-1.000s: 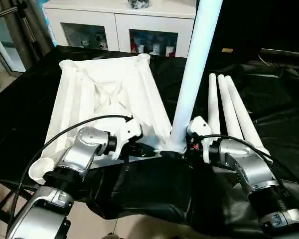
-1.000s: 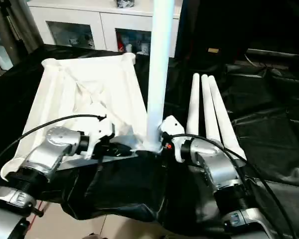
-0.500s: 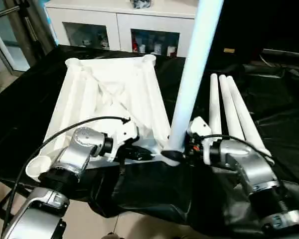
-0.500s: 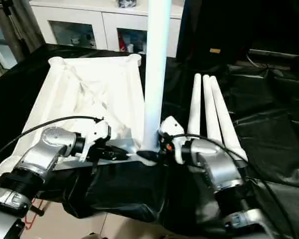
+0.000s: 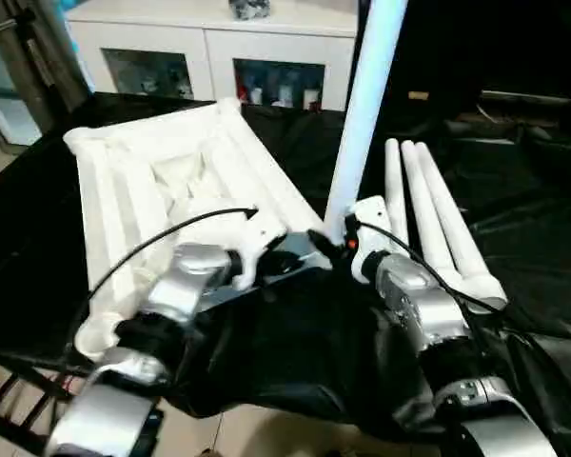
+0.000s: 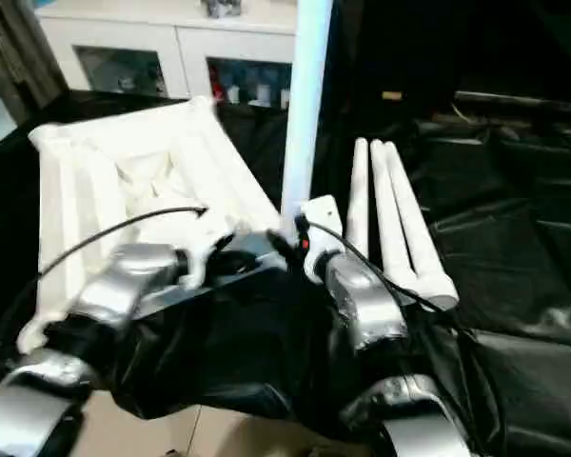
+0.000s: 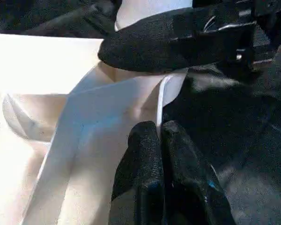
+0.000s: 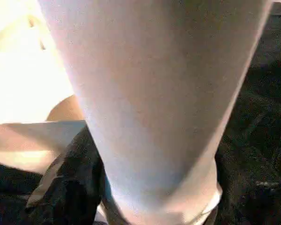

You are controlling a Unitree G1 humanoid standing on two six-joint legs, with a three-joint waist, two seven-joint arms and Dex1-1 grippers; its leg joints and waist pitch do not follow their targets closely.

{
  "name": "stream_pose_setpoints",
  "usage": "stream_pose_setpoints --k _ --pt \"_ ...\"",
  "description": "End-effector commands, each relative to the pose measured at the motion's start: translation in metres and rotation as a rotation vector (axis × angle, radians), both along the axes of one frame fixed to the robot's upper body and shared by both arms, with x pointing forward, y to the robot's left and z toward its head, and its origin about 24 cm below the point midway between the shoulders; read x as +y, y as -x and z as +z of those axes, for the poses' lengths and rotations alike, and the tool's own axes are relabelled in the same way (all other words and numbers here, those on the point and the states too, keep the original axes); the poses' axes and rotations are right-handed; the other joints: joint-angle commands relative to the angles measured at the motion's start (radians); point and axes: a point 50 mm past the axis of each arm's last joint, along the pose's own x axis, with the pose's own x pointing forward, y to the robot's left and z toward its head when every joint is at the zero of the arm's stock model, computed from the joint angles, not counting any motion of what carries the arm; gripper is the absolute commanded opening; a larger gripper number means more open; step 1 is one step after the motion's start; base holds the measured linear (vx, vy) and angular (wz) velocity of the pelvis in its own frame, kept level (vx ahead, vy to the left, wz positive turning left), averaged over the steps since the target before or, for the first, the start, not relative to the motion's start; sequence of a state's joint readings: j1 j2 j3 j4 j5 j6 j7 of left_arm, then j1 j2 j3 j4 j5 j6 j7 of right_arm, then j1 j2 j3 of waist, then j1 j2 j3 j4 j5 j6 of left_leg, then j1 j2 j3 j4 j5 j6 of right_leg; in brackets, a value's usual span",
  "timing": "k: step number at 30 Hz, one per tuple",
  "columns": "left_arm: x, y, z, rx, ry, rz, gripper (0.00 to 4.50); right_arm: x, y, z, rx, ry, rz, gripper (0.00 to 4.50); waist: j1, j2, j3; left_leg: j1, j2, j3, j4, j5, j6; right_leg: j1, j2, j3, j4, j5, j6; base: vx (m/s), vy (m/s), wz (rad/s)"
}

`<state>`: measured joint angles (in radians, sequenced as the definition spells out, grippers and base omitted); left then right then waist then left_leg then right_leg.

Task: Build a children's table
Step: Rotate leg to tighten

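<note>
The white tabletop (image 5: 162,181) lies upside down, ribbed underside up, on the black-covered table (image 5: 542,238), toward its left side and turned at an angle to the near edge. One round corner socket shows at the tabletop's near left corner, by the table's front edge.

My left hand (image 7: 161,140) is closed, its two black fingers (image 7: 140,154) pinching the white edge at the tabletop's near right corner.

My right hand (image 5: 331,243) grips the bottom end of one white leg (image 5: 366,105), which stands upright at that same near right corner and rises out of the top of the head views. In the right wrist view the leg (image 8: 154,93) sits between my fingers, one black finger (image 8: 68,187) curved against its side. Whether the leg's foot is seated in the corner socket I cannot tell.

The three other legs (image 5: 423,209) lie side by side on the table just right of the tabletop, running from near my right forearm toward the far edge.

A white glass-fronted cabinet (image 5: 219,57) stands behind the table's far edge.
</note>
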<state>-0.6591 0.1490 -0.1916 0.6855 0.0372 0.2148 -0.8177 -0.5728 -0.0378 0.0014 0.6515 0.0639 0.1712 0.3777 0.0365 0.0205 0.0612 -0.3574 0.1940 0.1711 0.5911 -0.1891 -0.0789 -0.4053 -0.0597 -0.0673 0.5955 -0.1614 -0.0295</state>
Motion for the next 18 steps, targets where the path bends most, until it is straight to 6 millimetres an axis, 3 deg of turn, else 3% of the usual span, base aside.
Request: stream_pose_setpoints --k 1,8,11,13,14,15,18 --pt "-0.016 -0.014 0.027 -0.121 0.060 0.091 0.00 0.049 0.016 -0.009 0.054 -0.080 0.191 3.42 0.001 -0.005 -0.075 0.000 0.027 -0.004 -0.061 -0.134 0.064 0.058 -0.075 0.047 -0.071 -0.238 -0.199 0.000 0.000 0.00" --pt "-0.028 -0.010 0.024 -0.129 0.065 0.055 0.00 0.026 0.010 0.002 -0.033 0.002 0.110 3.72 0.000 -0.006 -0.076 -0.003 0.026 -0.004 -0.060 -0.125 0.078 0.063 -0.074 0.046 -0.070 -0.214 -0.203 0.000 0.000 0.00" --pt "-0.034 -0.017 0.026 -0.139 0.072 0.113 0.00 0.001 0.015 0.017 -0.093 0.008 0.055 3.72 0.008 0.009 -0.076 0.006 0.026 -0.003 -0.060 -0.130 0.081 0.059 -0.067 0.047 -0.075 -0.189 -0.194 0.000 0.000 0.00" --pt "-0.036 -0.020 0.029 -0.143 0.088 0.130 0.44 -0.006 0.020 0.021 -0.111 0.027 0.050 3.80 0.011 0.005 -0.081 -0.003 0.022 -0.007 -0.058 -0.112 0.085 0.069 -0.067 0.046 -0.066 -0.139 -0.196 0.000 0.000 0.00" --pt "-0.037 -0.022 0.031 -0.142 0.101 0.138 0.44 -0.009 0.022 0.022 -0.115 0.035 0.049 3.80 0.008 0.002 -0.081 -0.011 0.022 -0.008 -0.058 -0.097 0.094 0.073 -0.071 0.045 -0.063 -0.112 -0.200 0.000 0.000 0.00" --pt "-0.037 -0.022 0.033 -0.135 0.121 0.141 0.59 -0.010 0.023 0.023 -0.115 0.038 0.047 3.80 0.007 0.011 -0.083 -0.013 0.020 -0.011 -0.056 -0.091 0.096 0.075 -0.072 0.043 -0.061 -0.103 -0.206 0.000 0.000 0.00" --pt "-0.033 -0.028 0.045 -0.226 0.129 0.190 0.77 -0.014 0.030 0.022 -0.106 0.077 0.060 3.80 0.005 0.005 -0.078 -0.013 0.018 -0.008 -0.055 -0.116 0.106 0.071 -0.068 0.042 -0.071 -0.143 -0.210 0.000 0.000 0.00"
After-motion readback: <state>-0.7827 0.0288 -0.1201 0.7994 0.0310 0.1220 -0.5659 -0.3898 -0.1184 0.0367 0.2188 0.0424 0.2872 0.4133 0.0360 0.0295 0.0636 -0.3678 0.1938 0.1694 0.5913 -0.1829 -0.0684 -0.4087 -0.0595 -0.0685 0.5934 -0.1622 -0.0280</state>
